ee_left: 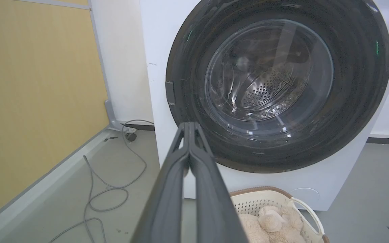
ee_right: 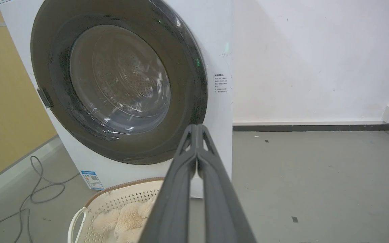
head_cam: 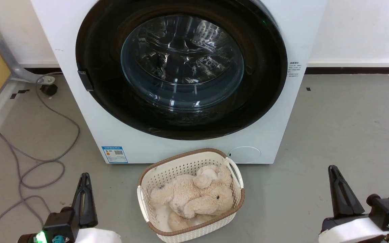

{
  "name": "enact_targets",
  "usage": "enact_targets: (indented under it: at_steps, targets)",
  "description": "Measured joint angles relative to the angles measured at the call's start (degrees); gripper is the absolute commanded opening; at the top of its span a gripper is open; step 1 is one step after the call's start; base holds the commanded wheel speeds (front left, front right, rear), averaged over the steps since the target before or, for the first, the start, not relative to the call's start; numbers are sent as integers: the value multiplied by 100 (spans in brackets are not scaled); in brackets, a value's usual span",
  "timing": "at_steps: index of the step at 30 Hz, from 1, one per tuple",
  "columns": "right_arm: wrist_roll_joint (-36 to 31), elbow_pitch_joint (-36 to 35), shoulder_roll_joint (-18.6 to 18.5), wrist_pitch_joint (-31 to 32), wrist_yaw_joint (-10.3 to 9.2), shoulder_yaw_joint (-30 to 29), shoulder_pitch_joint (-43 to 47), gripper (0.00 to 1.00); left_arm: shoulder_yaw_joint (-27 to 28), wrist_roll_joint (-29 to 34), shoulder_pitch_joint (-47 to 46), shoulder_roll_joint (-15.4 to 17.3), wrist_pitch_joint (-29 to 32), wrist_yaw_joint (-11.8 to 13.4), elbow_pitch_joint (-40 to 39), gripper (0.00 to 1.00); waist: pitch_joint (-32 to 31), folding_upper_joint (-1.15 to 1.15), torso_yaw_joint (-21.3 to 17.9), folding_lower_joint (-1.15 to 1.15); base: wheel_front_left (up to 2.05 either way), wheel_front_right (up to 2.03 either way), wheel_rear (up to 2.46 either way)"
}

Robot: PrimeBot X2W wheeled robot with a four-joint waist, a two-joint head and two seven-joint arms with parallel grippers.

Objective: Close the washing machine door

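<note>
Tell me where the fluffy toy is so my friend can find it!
Find the big white washing machine with its round black door. On the floor right in front sits a cream plastic basket. The cream plush toy lies inside, the only soft, furry thing there.

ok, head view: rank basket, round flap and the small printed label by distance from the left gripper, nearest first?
From the left gripper:
1. Basket, on the floor to its right.
2. Round flap, low on the machine front, further right.
3. Label, right of the door, higher up.
</note>
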Motion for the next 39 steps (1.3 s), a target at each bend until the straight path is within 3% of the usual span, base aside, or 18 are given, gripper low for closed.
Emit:
enact_targets:
  at_steps: [39]
  targets:
    - [-250,-233,0,460,0,112,0,0,-82,66,-66,0,467,-186,-20,0,31,0,163,0,0,0,0]
